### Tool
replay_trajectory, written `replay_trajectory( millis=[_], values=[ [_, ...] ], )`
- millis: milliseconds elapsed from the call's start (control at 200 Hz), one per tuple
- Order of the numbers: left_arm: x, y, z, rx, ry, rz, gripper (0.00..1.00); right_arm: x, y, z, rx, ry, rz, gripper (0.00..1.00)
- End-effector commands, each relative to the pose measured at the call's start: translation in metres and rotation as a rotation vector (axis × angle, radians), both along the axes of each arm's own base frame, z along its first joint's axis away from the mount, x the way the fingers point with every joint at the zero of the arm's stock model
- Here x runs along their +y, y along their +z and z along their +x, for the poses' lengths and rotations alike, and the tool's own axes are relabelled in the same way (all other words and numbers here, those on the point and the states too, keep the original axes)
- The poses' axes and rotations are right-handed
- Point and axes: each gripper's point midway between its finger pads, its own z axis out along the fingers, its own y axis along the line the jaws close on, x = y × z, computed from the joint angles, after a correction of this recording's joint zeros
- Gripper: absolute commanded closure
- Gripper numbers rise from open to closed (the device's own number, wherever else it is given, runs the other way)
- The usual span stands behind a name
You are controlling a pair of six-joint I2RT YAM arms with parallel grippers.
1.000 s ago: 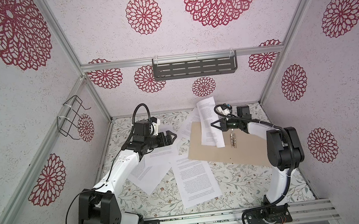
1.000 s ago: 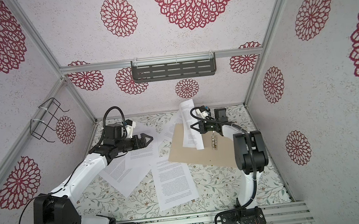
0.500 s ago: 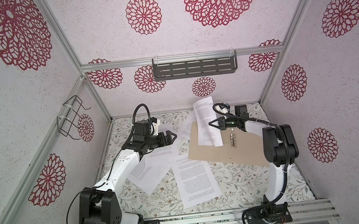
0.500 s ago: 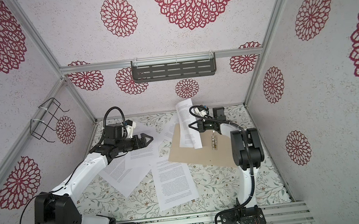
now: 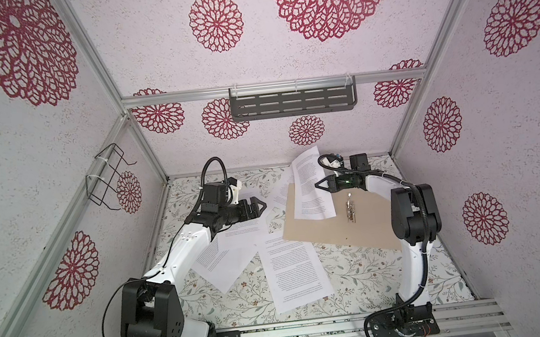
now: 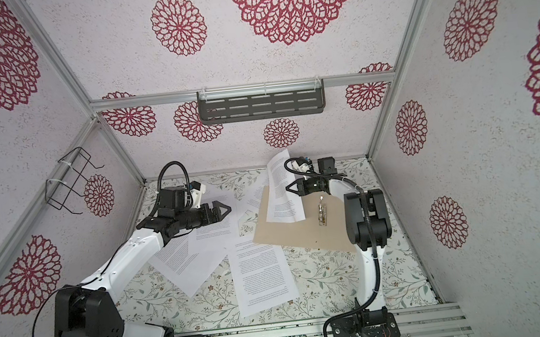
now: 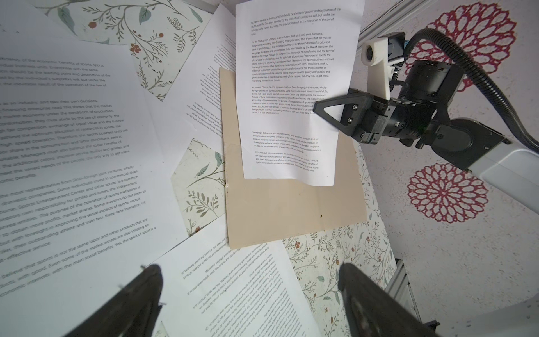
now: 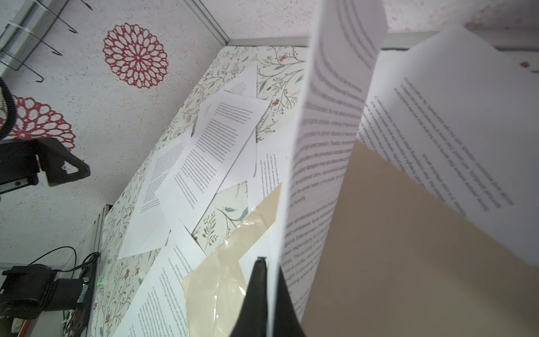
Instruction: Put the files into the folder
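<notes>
Sheet point(image 5: 307, 175) — in right fingers point(image 5: 330, 184)

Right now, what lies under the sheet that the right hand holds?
Under the lower part of the held sheet lies the open tan folder, its metal fastener beside the sheet. The right hand pinches the sheet's edge. The folder area behind the sheet cannot be seen.

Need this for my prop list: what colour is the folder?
The folder is plain tan, with no pattern; the left wrist view shows it best.
</notes>
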Motion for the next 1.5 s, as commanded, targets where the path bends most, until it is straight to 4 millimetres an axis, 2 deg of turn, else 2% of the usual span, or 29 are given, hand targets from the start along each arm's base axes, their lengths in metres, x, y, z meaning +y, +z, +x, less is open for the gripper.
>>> replay_trajectory(
  millis=[0,240,425,555,775,1076,1186,1321,1496],
  values=[
    [0.0,0.008,0.008,-0.032,0.003,-0.01,0.03,-0.005,-0.009,0.0,0.03,-0.025,-0.06,1.0],
    [-0.006,0.011,0.007,-0.014,-0.008,-0.054,0.03,-0.011,-0.019,0.005,0.117,-0.124,-0.074,1.0],
    [-0.021,0.019,-0.001,-0.007,-0.06,-0.084,0.02,-0.004,-0.023,-0.001,0.157,-0.168,-0.098,1.0],
    [-0.04,0.015,-0.011,0.035,-0.098,-0.07,0.03,-0.004,-0.028,-0.003,0.188,-0.19,-0.111,1.0],
    [-0.077,-0.007,-0.034,0.139,-0.17,-0.05,0.03,0.007,-0.026,-0.007,0.144,-0.177,-0.174,1.0],
    [-0.103,-0.058,-0.046,0.25,-0.2,-0.009,0.03,0.014,-0.031,-0.022,0.198,-0.152,-0.167,1.0],
    [-0.108,-0.069,-0.046,0.276,-0.206,0.0,0.03,0.006,-0.037,-0.026,0.204,-0.178,-0.206,1.0],
    [-0.108,-0.074,-0.045,0.28,-0.2,0.009,0.03,-0.005,-0.043,-0.03,0.227,-0.193,-0.24,1.0],
    [-0.107,-0.078,-0.045,0.286,-0.196,0.016,0.03,-0.023,-0.041,-0.023,0.202,-0.251,-0.276,1.0]
  ],
)
